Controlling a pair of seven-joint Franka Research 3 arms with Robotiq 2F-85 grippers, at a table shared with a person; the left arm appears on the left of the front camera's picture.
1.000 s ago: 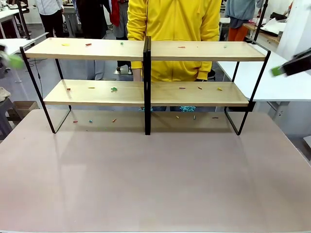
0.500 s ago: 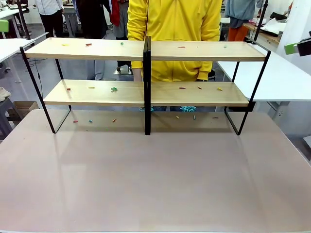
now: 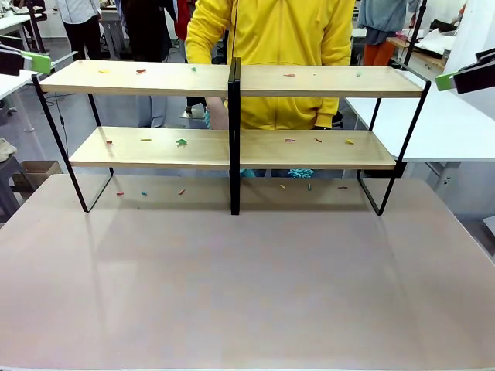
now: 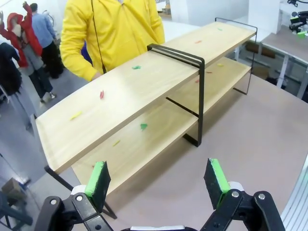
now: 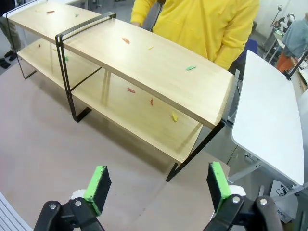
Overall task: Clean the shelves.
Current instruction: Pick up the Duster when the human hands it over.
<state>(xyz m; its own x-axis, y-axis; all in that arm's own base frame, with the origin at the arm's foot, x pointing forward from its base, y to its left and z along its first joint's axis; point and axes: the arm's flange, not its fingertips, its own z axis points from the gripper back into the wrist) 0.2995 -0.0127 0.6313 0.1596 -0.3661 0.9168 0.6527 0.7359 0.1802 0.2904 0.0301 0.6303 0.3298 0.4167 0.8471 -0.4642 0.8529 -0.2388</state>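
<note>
Two-tiered, standing across the upper middle of the front frame: the shelves point(image 3: 155, 77), carrying small coloured scraps point(image 3: 181, 142) on both boards and resting on the brown table point(image 3: 247, 294). Just behind, seeing a person in a yellow top point(image 3: 278, 31). At the bottom of each wrist frame, finding the left gripper point(image 4: 156, 173) and the right gripper point(image 5: 156, 175) released, green pads point(image 4: 98, 180) spread wide, grasping nothing, hanging apart from the shelves.

White side table point(image 3: 441, 131) at right — cardboard box point(image 3: 35, 171) on grey floor point(image 3: 124, 108).
</note>
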